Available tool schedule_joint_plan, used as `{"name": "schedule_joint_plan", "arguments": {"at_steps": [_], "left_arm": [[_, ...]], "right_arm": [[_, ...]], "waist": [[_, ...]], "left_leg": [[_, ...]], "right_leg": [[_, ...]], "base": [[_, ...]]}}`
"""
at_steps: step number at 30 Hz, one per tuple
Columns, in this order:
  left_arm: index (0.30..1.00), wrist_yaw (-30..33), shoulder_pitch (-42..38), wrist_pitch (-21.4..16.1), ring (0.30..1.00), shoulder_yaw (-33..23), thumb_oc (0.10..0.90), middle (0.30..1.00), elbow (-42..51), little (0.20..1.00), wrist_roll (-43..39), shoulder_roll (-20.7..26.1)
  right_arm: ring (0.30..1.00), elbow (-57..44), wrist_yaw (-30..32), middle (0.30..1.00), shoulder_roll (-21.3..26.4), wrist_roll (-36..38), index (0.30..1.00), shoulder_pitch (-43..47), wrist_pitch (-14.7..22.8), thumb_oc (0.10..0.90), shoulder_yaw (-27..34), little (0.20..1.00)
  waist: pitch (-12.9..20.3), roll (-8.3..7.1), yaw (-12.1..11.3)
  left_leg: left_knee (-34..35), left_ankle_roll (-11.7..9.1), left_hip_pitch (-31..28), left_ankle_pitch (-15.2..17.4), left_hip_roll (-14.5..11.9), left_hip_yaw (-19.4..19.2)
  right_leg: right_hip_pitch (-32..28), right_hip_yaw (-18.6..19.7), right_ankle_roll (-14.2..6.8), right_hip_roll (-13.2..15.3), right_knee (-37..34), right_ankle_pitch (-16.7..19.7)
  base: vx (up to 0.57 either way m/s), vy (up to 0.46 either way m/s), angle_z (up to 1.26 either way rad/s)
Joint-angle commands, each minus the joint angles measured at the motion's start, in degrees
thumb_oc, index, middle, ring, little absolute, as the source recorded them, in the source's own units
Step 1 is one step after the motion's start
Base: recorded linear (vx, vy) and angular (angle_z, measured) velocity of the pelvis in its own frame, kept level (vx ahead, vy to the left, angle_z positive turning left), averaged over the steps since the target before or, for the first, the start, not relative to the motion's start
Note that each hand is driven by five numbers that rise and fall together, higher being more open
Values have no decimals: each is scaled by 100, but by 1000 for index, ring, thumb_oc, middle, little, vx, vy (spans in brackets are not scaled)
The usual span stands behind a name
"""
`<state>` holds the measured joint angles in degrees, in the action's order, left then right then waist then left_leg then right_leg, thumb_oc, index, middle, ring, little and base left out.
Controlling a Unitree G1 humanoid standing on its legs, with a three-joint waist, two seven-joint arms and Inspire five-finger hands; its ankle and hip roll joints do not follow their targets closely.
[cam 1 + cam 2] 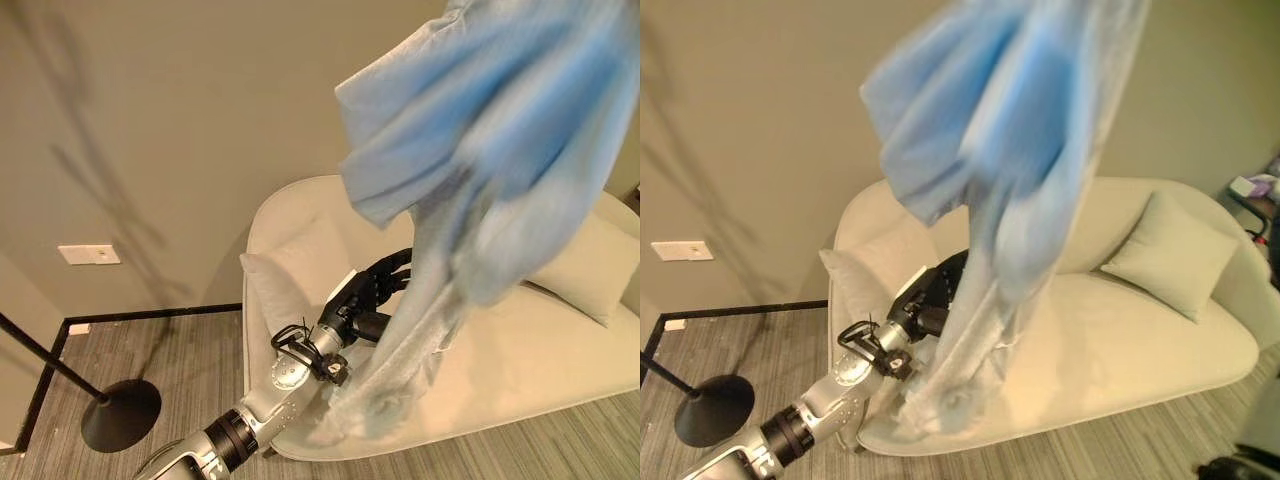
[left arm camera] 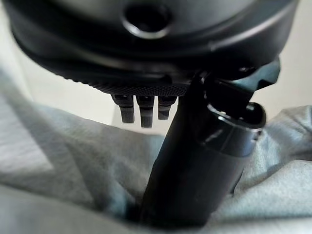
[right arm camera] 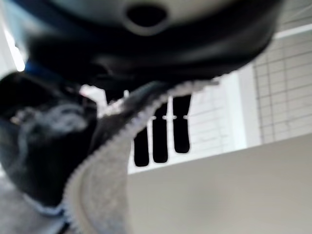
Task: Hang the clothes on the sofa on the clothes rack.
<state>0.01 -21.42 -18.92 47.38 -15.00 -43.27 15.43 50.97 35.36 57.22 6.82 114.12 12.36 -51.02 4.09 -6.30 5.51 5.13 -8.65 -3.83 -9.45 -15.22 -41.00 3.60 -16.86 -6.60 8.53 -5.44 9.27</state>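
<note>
A pale blue, soft cotton garment (image 1: 480, 150) is hanging high in the upper right of the left eye view, draped down over a cream, rounded upholstered sofa (image 1: 560, 360) that is filling the right and centre of the frame. The right hand (image 3: 44, 141) is carrying it: in the right wrist view a ribbed hem of the cloth is running between the dark thumb and the palm, so the thumb appears to be pinching the fabric while the fingers beyond are standing fairly straight. The left hand (image 1: 375, 290) is reaching in from the lower left toward the trailing lower folds; in the left wrist view its thumb is lying against the grey-blue cloth with its fingers hanging relaxed and not wrapped around anything.

The garment is looking light and limp, folding and swinging freely, so it will likely sag and slide rather than hold a shape. A hold at a thick seam, such as the hem or collar, looks safer than loose mid-panel fabric.

Counted: one garment, one sofa, two cream square cushions, one (image 1: 300, 275) at the left end and one (image 1: 590, 265) at the right. A black round-based floor stand (image 1: 120, 412) is standing at the lower left, possibly the rack, though its top is out of frame.
</note>
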Motion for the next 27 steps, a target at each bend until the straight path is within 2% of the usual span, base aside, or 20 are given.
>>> {"name": "schedule_joint_plan", "arguments": {"at_steps": [1,8,11,12,13,14,15,16,17,18,19,20,21,22,23,24,25,27], "left_arm": [[300,-374,-638,-281,300,-51,400,300,567,300,-286,-416],[300,-190,-475,-280,300,-455,400,300,584,300,-302,-198],[300,-7,-362,-375,300,-882,400,300,810,300,-252,-31],[300,157,-270,-482,300,-1276,400,300,1036,300,-154,62],[300,173,-253,-469,300,-1278,400,300,1064,300,-141,78],[300,415,-180,-571,300,-1690,400,300,1236,300,70,119],[300,448,-151,-546,300,-1679,400,300,1275,300,100,151],[300,654,-93,-613,300,-2063,400,300,1430,300,362,155],[300,663,-79,-607,300,-2055,400,300,1439,300,371,177],[300,804,-48,-661,300,-2286,400,300,1528,300,552,164],[300,1120,16,-748,300,-2808,400,300,1708,300,1024,163],[300,1156,42,-729,300,-2808,400,300,1739,300,1072,175],[300,1521,54,-803,300,-3275,400,300,1855,300,1509,184],[300,1558,77,-787,300,-3272,400,300,1878,300,1558,204],[300,1914,51,-813,300,-3792,400,300,1998,300,2173,288],[300,1964,79,-788,300,-3784,400,300,2033,300,2242,316],[300,2420,87,-735,300,-4272,400,300,2224,300,3145,634],[300,2772,101,-688,300,-4668,400,300,2436,300,3881,982]], "right_arm": [[300,200,206,300,10,269,300,739,-138,400,160,300],[300,39,100,300,313,214,300,444,-202,400,257,300],[300,-426,89,300,656,89,300,183,-216,400,376,300],[300,-760,88,300,990,39,300,-69,-155,400,496,300],[300,-799,90,300,1005,31,300,-123,-164,400,548,300],[300,-1304,102,300,1457,-34,300,-453,-61,400,689,300],[300,-1395,109,300,1490,-60,300,-623,-89,400,850,300],[300,-1978,45,300,1841,-124,300,-1159,35,400,1219,300],[300,-2015,48,300,1846,-139,300,-1264,24,400,1322,300],[300,-2339,13,300,2001,-182,300,-1663,91,400,1593,300],[300,-2938,-57,300,2318,-307,300,-2437,224,400,2107,300],[300,-3017,-57,300,2315,-332,300,-2635,211,400,2299,300],[300,-3553,-157,300,2423,-429,300,-3502,353,400,2920,300],[300,-3633,-166,300,2403,-453,300,-3727,343,400,3141,300],[300,-4039,-274,300,2433,-513,300,-4468,476,400,3618,300],[300,-4124,-286,300,2393,-537,300,-4725,468,400,3874,300],[300,-4633,-500,300,2186,-567,300,-5921,651,400,4827,300],[300,-5089,-722,300,1870,-541,300,-6952,808,400,5615,300]], "waist": [[-49,-24,-268],[-90,65,-307],[-99,113,-334],[-99,151,-367],[-98,144,-363],[-106,209,-369],[-97,182,-364],[-96,260,-362],[-89,239,-357],[-84,284,-353],[-68,393,-325],[-65,379,-315],[-35,461,-260],[-31,440,-246],[5,531,-148],[7,500,-132],[43,487,-35],[43,477,12]], "left_leg": [[-59,-276,40,-155,-484,471],[-59,-280,11,-176,-488,471],[-61,-289,-8,-195,-496,472],[-65,-294,-25,-206,-499,475],[-65,-296,-29,-207,-502,475],[-68,-301,-45,-223,-508,478],[-69,-305,-50,-224,-517,479],[-72,-310,-84,-237,-541,477],[-73,-312,-87,-237,-544,477],[-75,-313,-111,-245,-556,473],[-83,-321,-172,-273,-587,459],[-82,-327,-181,-274,-599,457],[-89,-351,-256,-328,-650,440],[-88,-358,-265,-332,-665,437],[-93,-403,-346,-423,-739,403],[-92,-415,-358,-428,-760,399],[-105,-493,-448,-566,-893,364],[-191,-479,-460,-759,-1064,228]], "right_leg": [[-475,-78,-706,259,546,-407],[-456,-36,-692,261,589,-463],[-458,-28,-672,260,621,-510],[-465,-28,-659,254,640,-547],[-467,-27,-657,251,643,-549],[-469,-19,-634,229,683,-616],[-471,-20,-629,222,694,-625],[-471,-17,-604,206,732,-694],[-473,-17,-602,203,734,-695],[-473,-9,-584,192,757,-729],[-480,28,-548,156,802,-813],[-483,30,-542,145,811,-821],[-498,78,-504,89,858,-900],[-501,80,-498,76,867,-907],[-502,135,-455,-2,922,-997],[-505,137,-444,-21,934,-1009],[-510,200,-372,-155,1009,-1127],[-471,171,-269,-279,1090,-1139]], "base": [[0,0,0],[-14,2,-1],[-5,-12,-1],[-15,-32,-5],[-20,-54,-4],[-16,-35,-3],[-27,-61,0],[-13,-31,0],[-17,-46,1],[-14,-67,-4],[-14,-70,-6],[-27,-116,-7],[-18,-72,-4],[-14,-132,-4],[6,-75,-5],[-7,-158,-6],[-82,-159,-16],[-57,-158,-20]]}}
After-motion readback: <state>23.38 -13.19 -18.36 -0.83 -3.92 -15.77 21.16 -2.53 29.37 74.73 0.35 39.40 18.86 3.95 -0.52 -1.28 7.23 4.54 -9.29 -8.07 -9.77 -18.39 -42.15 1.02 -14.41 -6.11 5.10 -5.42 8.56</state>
